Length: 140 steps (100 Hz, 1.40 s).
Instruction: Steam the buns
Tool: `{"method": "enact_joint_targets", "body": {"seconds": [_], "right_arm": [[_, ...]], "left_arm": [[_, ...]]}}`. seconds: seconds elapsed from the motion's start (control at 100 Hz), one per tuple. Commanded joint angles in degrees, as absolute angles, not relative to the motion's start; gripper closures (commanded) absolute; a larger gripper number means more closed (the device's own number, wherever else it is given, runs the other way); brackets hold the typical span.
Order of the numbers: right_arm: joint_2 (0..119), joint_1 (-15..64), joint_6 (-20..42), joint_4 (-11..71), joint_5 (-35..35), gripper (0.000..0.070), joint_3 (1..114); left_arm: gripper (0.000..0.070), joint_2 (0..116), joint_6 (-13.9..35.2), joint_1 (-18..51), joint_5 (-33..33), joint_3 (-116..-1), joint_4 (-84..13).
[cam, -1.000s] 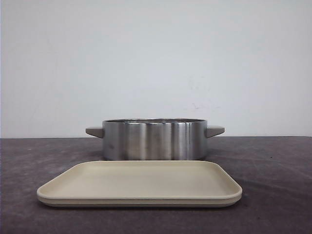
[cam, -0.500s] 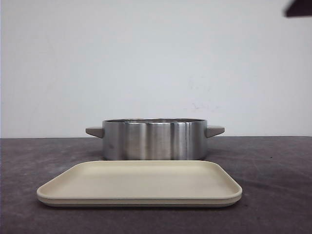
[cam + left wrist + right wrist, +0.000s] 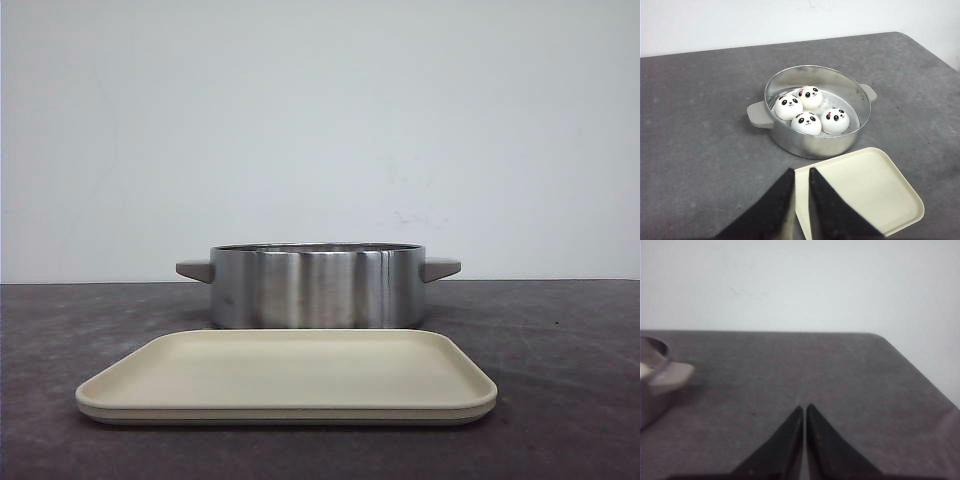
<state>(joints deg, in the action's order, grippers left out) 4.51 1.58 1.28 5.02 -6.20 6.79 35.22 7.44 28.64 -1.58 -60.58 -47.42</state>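
Note:
Several white panda-faced buns (image 3: 806, 123) sit together inside the round steel pot (image 3: 815, 150) in the left wrist view. In the front view the pot (image 3: 316, 288) hides them behind its wall. My left gripper (image 3: 801, 172) hangs high, short of the cream tray (image 3: 865, 190), its jaws nearly together and empty. My right gripper (image 3: 804, 408) is shut and empty over bare table, to the right of the pot, whose handle (image 3: 670, 377) shows at the edge of the right wrist view. Neither gripper shows in the front view.
The empty cream tray (image 3: 290, 375) lies in front of the pot on the dark grey table (image 3: 560, 380). The pot has two grey side handles (image 3: 440, 268). A white wall stands behind the table. The table's right edge (image 3: 920, 375) shows in the right wrist view.
A dark part of an arm showed at the top right of the front view earlier and is now out of view. The pot and tray have not moved.

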Motion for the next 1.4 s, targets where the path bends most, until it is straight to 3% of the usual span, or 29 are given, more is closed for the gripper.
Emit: {"method": "enact_joint_targets", "body": {"seconds": [0.0,0.2,0.4,1.39], "right_arm": [[3.9,0.6,0.8,4.6,-6.0,0.0696,5.3],[0.7,0.1,1.1,4.3,-5.4,0.0696,0.8],[0.2,0.0,0.8,10.2,-4.8,0.0696,0.7],[0.2,0.0,-1.3,9.0,-4.1,0.0696,0.7]], "left_arm": [[0.07,35.5,7.1,28.9,-1.7,-61.3,-46.7],[0.07,35.5,7.1,28.9,-1.7,-61.3,-46.7],[0.07,35.5,7.1,28.9,-1.7,-61.3,-46.7],[0.07,35.5,7.1,28.9,-1.7,-61.3,-46.7]]}}
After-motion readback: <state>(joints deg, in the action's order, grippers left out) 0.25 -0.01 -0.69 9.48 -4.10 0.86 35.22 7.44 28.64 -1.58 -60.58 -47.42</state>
